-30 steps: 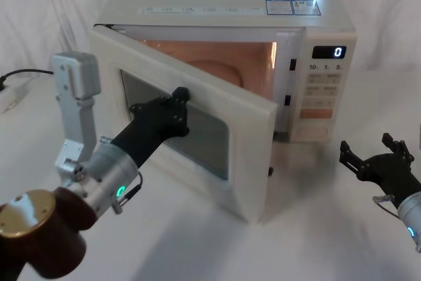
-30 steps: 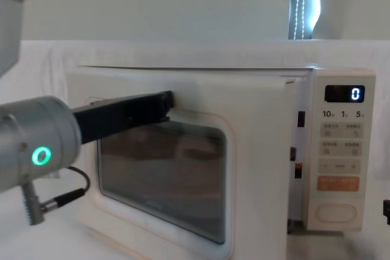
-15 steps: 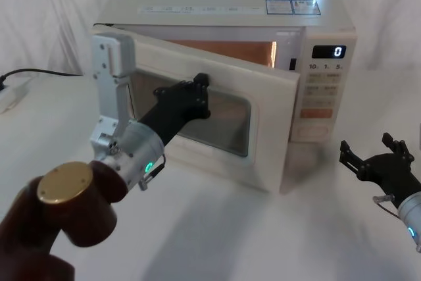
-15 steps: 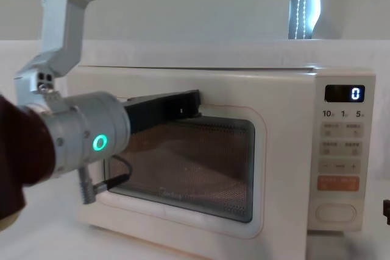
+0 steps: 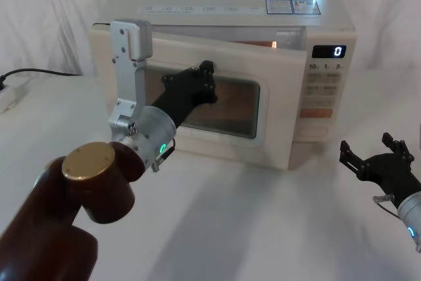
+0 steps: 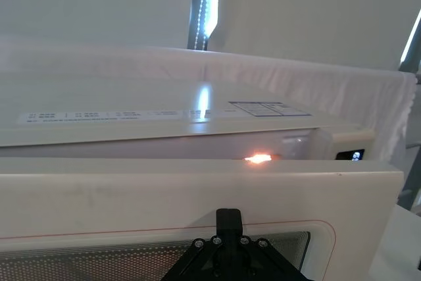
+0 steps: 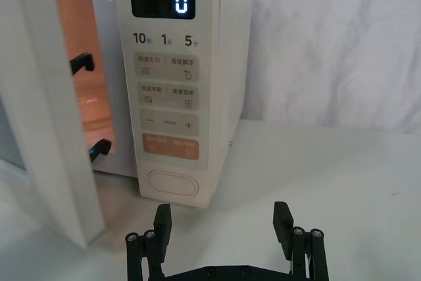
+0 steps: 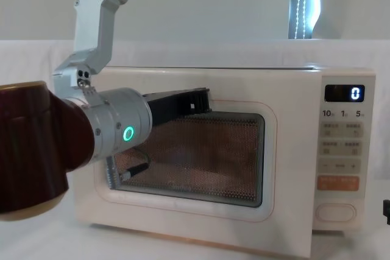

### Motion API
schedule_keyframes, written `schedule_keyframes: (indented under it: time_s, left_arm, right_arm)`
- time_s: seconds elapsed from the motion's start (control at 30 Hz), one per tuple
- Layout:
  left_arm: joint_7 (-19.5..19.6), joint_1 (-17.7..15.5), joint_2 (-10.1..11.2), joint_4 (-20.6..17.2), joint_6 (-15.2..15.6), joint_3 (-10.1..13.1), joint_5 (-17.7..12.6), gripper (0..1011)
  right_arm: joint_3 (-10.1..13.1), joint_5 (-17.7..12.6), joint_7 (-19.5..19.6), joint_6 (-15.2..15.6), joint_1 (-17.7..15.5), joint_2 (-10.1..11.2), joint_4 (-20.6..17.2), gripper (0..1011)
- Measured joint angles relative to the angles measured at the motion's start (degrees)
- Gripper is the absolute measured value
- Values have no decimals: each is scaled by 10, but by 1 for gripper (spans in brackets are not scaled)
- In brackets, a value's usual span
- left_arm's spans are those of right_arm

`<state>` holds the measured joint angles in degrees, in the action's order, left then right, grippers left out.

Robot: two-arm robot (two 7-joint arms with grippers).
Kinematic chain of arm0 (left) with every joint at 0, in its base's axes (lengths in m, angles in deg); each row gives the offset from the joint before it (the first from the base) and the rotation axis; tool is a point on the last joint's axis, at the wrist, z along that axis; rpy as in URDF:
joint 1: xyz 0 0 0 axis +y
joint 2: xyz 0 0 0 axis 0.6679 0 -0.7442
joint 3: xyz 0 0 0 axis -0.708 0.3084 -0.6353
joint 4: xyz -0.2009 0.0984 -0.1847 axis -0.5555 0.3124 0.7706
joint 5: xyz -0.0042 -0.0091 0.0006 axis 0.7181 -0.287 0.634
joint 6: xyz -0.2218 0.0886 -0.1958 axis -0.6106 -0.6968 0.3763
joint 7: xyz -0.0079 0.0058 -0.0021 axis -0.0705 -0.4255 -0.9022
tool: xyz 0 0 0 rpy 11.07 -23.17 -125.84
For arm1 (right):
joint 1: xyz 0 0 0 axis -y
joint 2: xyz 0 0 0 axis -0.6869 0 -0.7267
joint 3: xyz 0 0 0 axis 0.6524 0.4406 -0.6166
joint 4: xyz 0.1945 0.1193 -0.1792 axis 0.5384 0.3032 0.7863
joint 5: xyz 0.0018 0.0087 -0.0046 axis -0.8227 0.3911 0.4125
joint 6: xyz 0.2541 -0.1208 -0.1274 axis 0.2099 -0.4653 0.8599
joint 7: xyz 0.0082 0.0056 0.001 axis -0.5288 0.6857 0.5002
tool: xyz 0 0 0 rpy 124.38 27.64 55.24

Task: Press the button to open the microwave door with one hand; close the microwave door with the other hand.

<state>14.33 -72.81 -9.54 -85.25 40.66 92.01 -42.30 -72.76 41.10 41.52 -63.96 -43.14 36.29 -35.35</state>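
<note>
- Head view: my left hand [image 5: 205, 80] presses its tip against the upper frame of the microwave door [image 5: 276, 129], just above the glass window; I cannot tell whether its fingers are spread or together. The door is nearly shut, with an orange glow showing in a thin gap along its top edge. The microwave [image 5: 230, 4] sits on the white table [image 5: 263, 228]. My right hand [image 5: 381, 162] hovers low over the table, in front of the control panel and well apart from it, fingers spread wide and holding nothing.
- Left wrist view: the black tip of my left hand [image 6: 228, 218] touches the door frame [image 6: 131, 195] above the window mesh. A lit slit glows between the door and the oven body.
- Right wrist view: my right hand [image 7: 223, 222] is wide open. The button [image 7: 172, 183] lies ahead at the bottom of the panel, under the orange key [image 7: 170, 145]. The display [image 7: 162, 0] reads 0. The door's edge [image 7: 59, 129] stands slightly ajar.
- Chest view: my left hand [image 8: 198, 100] rests on the door [image 8: 271, 168], which is almost flush with the panel.
</note>
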Motion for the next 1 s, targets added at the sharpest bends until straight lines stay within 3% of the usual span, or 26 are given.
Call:
schedule_keyframes:
  time_s: [1.0]
  left_arm:
    - [-8,-57,-53,91,-14,-21,-51,0]
  right_arm:
    - [0,0,0,0,0,0,0,1002]
